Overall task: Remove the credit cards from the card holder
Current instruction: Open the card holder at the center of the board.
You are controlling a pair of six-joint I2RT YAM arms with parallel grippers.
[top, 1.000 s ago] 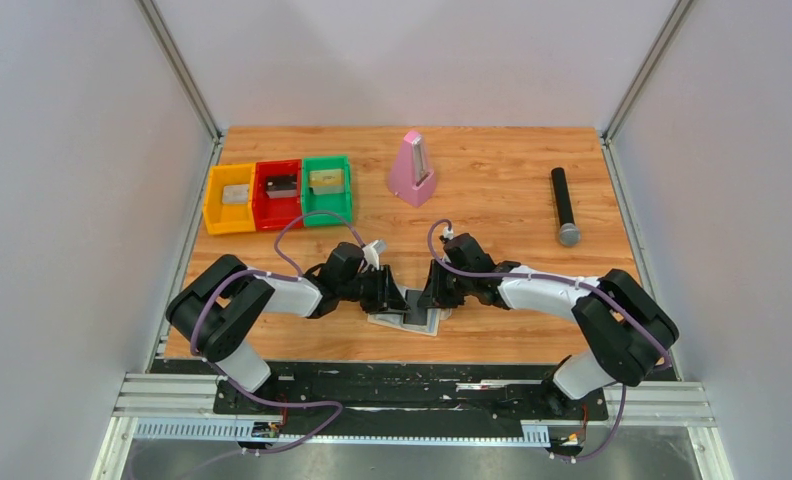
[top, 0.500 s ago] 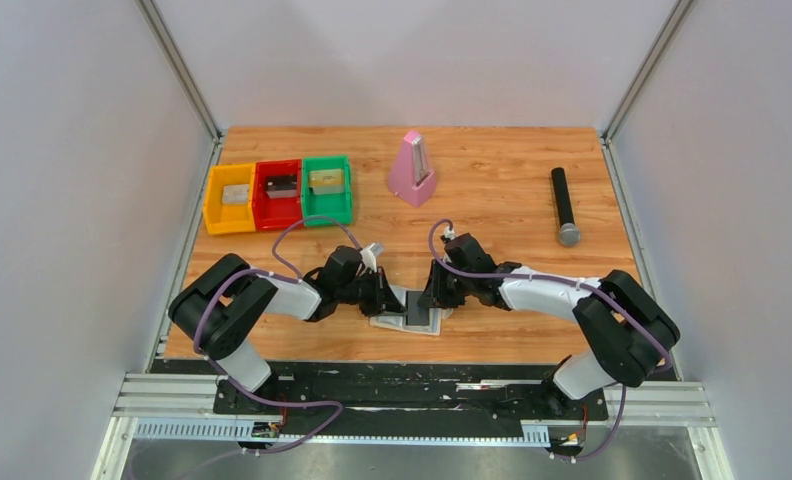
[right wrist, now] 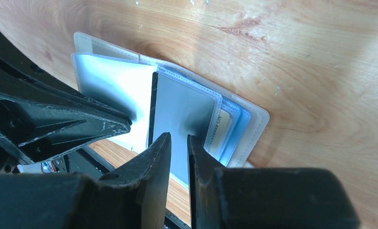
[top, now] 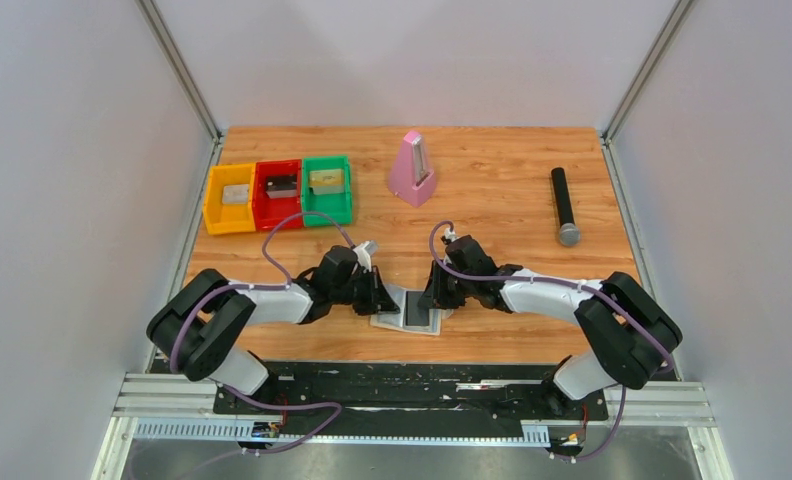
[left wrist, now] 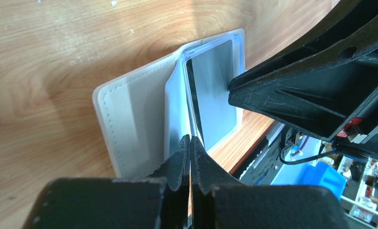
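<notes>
The card holder point(top: 384, 322) lies open near the table's front edge, cream outside with pale blue clear sleeves. A dark grey card point(top: 413, 312) sits in a sleeve on its right half. In the left wrist view my left gripper point(left wrist: 190, 138) is shut on the near edge of a raised clear sleeve point(left wrist: 175, 114), with the cream cover point(left wrist: 130, 119) to its left and the dark card point(left wrist: 215, 90) to its right. In the right wrist view my right gripper point(right wrist: 179, 138) hovers over the dark card point(right wrist: 182, 114) with its jaws slightly apart. A pale yellowish card point(right wrist: 216, 131) peeks out beside it.
Yellow point(top: 230, 197), red point(top: 278, 192) and green point(top: 326, 188) bins stand at the back left, each with a small item inside. A pink metronome point(top: 412, 170) stands at the back centre. A black microphone point(top: 564, 205) lies at the right. The holder is close to the table's front edge.
My left arm has swung its elbow out to the left and drawn its gripper slightly left. More of the dark card shows on the holder. The right arm has barely moved.
</notes>
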